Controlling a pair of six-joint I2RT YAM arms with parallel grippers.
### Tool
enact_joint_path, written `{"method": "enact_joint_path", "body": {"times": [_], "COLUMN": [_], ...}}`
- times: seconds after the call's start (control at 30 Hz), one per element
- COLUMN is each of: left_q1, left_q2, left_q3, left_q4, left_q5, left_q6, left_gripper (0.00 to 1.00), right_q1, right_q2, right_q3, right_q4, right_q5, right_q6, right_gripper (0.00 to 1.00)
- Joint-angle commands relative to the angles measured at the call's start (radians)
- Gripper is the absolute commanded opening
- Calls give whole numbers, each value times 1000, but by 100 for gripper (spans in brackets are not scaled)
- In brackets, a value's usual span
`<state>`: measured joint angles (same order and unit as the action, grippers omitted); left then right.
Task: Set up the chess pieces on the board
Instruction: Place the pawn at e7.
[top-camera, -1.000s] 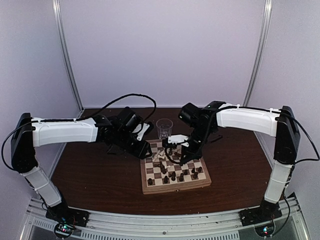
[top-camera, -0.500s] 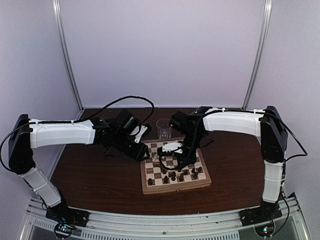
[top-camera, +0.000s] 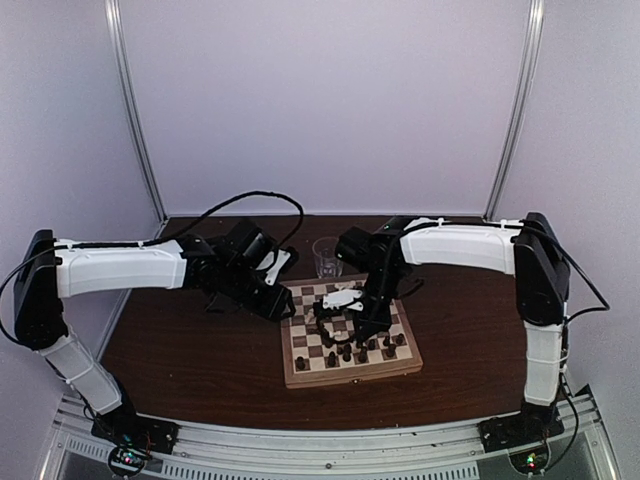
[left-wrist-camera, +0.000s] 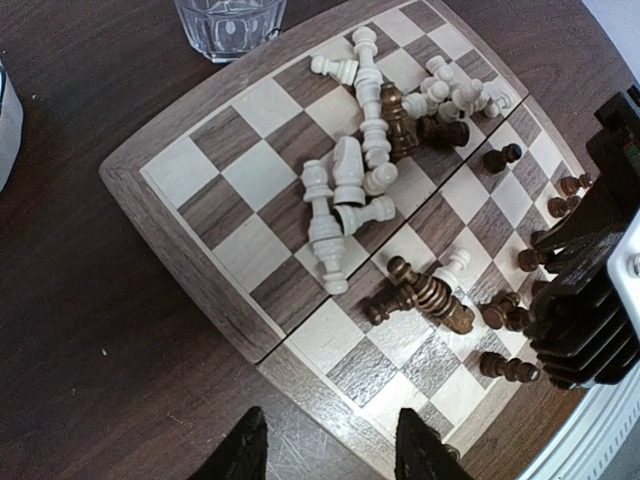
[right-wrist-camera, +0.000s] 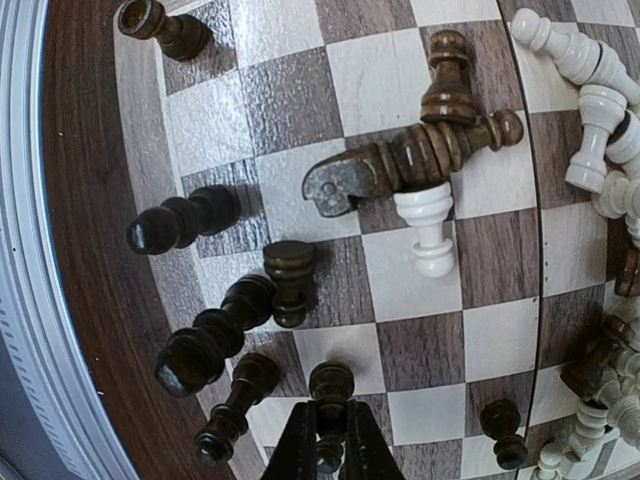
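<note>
While the board (top-camera: 350, 376) lies on the table (top-camera: 200, 350), you have most of the job left. A few dark pieces (right-wrist-camera: 185, 225) stand along its near edge, others lie toppled mid-board, and the white pieces (left-wrist-camera: 350, 185) lie heaped on its far half. Your left gripper (left-wrist-camera: 335, 455) hovers off its left corner, jaws apart and empty. Your right gripper (right-wrist-camera: 330, 445) has jaws together at a dark pawn (right-wrist-camera: 331, 385), possibly pinching it. No writing is readable.
</note>
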<state>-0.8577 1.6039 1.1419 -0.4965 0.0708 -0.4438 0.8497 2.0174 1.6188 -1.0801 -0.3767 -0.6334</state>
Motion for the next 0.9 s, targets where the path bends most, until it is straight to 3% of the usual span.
{"method": "enact_joint_path", "body": {"times": [0.0,0.57,0.87], "left_q1": [11,16,16], "left_q2": [-36,-32,-37], "left_q3": [-14,-24,-25], "left_q4": [26,34,29], "left_q5": [-19,-14,-15], "left_q6": [9,5,12], "left_gripper": [44,44,44], "right_q1": [9,28,31], "right_q2": [18,32,16], "right_q3": [20,21,18], "right_q4": [-17,-5,1], "right_q5": [5,12,36], "right_q6": [-14,-3,-3], "right_gripper": [5,8,19]}}
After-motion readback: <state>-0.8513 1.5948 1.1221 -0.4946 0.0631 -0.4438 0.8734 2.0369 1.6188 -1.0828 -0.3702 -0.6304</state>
